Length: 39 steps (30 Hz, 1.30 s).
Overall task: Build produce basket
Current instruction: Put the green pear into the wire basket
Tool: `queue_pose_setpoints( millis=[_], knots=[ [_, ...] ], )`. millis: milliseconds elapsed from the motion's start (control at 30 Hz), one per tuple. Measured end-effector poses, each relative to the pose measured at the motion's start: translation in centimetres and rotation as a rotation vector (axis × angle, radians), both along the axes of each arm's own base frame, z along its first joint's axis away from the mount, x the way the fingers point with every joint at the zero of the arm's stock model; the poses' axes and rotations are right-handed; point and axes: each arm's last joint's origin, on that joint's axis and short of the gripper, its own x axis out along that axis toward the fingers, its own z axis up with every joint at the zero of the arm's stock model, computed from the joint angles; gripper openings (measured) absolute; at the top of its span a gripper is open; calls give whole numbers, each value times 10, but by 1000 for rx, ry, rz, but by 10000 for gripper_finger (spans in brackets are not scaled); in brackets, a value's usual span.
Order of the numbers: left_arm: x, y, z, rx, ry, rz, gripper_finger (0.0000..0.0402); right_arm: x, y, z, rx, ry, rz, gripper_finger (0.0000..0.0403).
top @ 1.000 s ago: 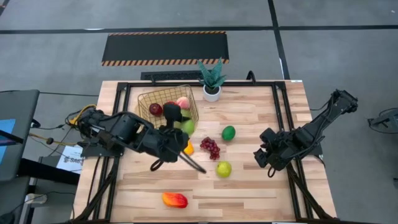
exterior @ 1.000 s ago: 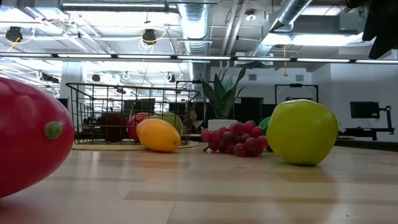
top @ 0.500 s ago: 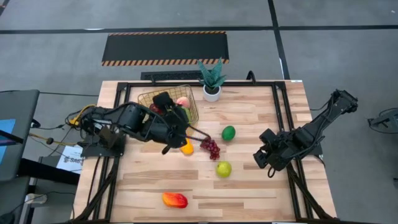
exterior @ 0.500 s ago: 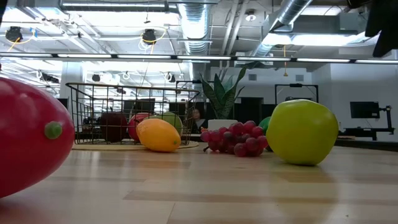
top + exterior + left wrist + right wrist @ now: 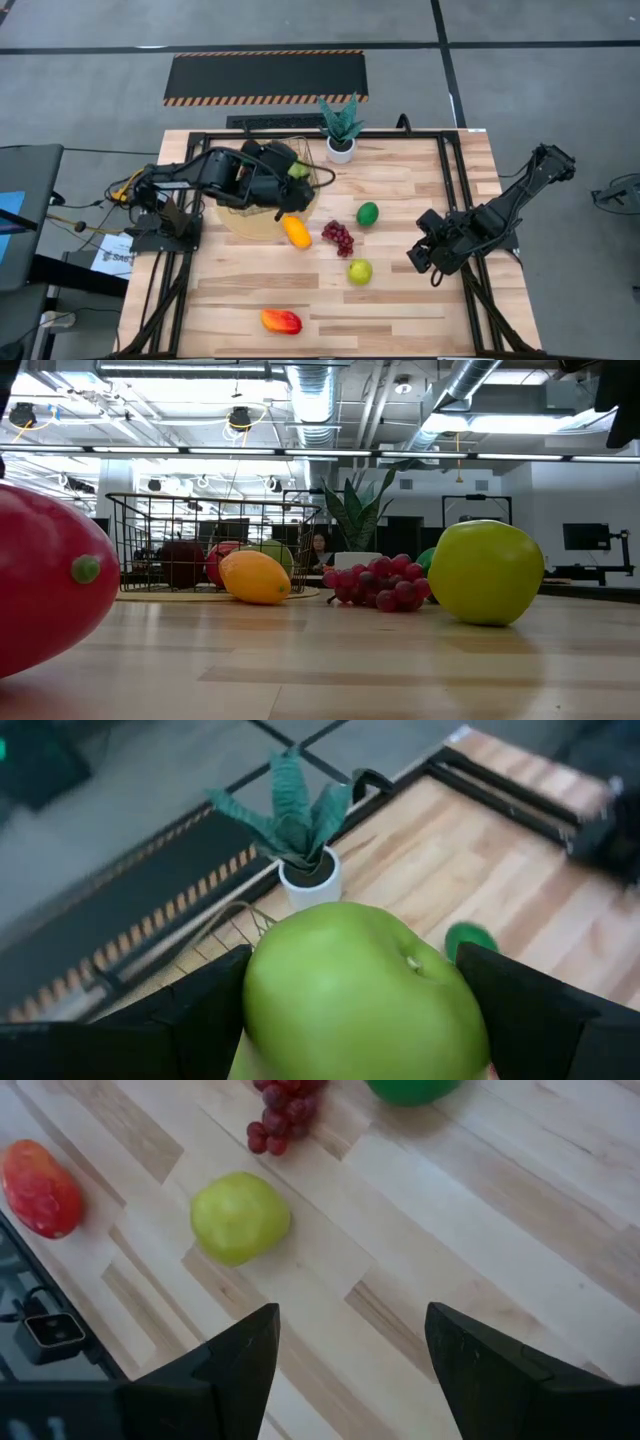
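Left hand (image 5: 350, 1010): I have it closed around a green apple (image 5: 365, 995), carried over the gold wire basket (image 5: 236, 164) at the back left of the surface (image 5: 400, 300); the arm hides most of the basket from above.
Basket contents: from the low view I make out a dark red fruit (image 5: 183, 564), a red one and a green one behind the wire.
Lemon (image 5: 296, 232): lying just outside the basket's near right corner.
Red-orange mango (image 5: 281, 321): alone at the front edge, well apart from the rest.
Potted plant (image 5: 341, 127): standing just right of the basket, not part of the load.
Grapes (image 5: 338, 237), lime (image 5: 368, 213), yellow-green apple (image 5: 360, 271): loose mid-surface, still to be gathered.
Right hand (image 5: 350, 1350): waiting at the right side, fingers spread wide and empty, looking down on the yellow-green apple.
Risk: if I let go off-centre, I judge the round apple could strike the rim or the fruit inside and roll out; a low swing could nudge the basket or clip the plant.
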Motion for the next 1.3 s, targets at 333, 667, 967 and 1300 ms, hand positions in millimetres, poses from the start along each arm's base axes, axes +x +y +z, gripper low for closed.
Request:
queue_pose_setpoints(
  millis=[333, 667, 967, 1300],
  knots=[
    [1, 12, 0, -74, -106, 140, 311, 0, 0, 0, 2, 5, 6, 273],
    [-59, 14, 38, -98, -219, 85, 311, 0, -1, 0, -39, -19, -6, 273],
    [-112, 24, -5, -172, -137, 158, 311, 0, -2, 0, -60, -24, 12, 273],
    [-120, 35, -114, -309, 35, 122, 311, 0, -2, 0, -70, -23, 27, 273]
  ],
)
